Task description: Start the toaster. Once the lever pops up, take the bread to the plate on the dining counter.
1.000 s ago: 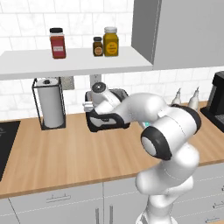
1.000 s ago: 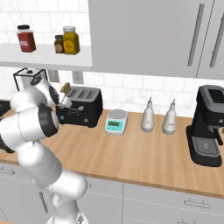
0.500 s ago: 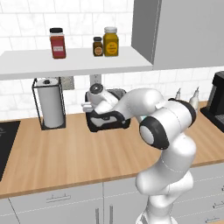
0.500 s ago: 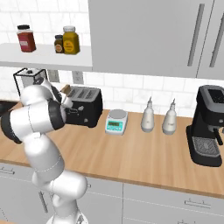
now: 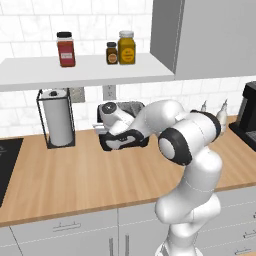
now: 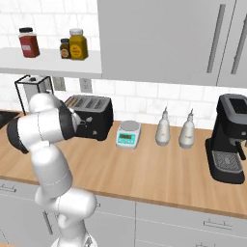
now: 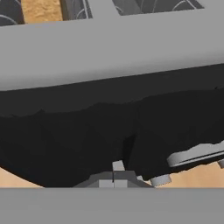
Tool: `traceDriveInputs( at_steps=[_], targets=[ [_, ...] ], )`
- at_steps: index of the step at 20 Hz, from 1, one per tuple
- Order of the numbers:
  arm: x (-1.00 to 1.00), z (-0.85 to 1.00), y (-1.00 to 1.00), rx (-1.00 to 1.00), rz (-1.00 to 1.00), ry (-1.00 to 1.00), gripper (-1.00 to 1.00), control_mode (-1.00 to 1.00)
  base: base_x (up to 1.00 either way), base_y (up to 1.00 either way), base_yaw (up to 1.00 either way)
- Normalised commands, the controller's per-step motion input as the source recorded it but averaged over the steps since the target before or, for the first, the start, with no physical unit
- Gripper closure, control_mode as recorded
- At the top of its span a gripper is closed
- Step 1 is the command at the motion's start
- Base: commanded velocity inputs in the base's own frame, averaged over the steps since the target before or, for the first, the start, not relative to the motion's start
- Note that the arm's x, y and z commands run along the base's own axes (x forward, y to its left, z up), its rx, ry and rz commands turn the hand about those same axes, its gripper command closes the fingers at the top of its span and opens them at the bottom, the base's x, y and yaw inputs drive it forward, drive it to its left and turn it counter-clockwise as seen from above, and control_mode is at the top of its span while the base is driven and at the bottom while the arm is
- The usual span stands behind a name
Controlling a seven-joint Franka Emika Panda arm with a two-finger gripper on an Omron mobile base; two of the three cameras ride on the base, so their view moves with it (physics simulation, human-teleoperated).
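My gripper (image 5: 102, 131) sat low against the left end of the toaster (image 6: 91, 116), hand pressed right up to its black side. In the hand view the toaster (image 7: 109, 127) took up nearly everything: silvery slotted top across the upper part, black wall below, a strip of wood worktop (image 7: 205, 175) at the lower corners. A golden-brown patch showed in one slot at the top left of that view: the bread (image 7: 41, 9), seated down in the toaster. From the right base view I could make out a golden-tan strip of the slice in the leftmost slot.

Finger state: closed. The tips were side by side at the bottom centre of the hand view, no gap between them.

Toaster (image 5: 127, 137) stood on the wood worktop (image 5: 75, 175) at the back wall, under the shelf. Paper towel roll (image 5: 57, 124) in its black wire stand was just to its left. On the other side: small scale (image 6: 128, 134) beside it, then two pale bottles (image 6: 163, 128), then the black coffee machine (image 6: 231, 140) at the far end. Three spice jars (image 5: 66, 49) were on the shelf above. Dark cooktop edge (image 5: 7, 165) at the far left of the worktop.
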Motion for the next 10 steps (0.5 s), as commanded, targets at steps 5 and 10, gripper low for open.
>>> traceDriveInputs(
  at_steps=[5,10],
  targets=[
    [0.00,-0.53,0.00,0.00,-0.01,0.03,1.00,-1.00,0.00,0.00,0.00],
    [0.00,-0.66,0.00,0.00,0.00,0.07,1.00,-1.00,0.00,0.00,0.00]
  ],
)
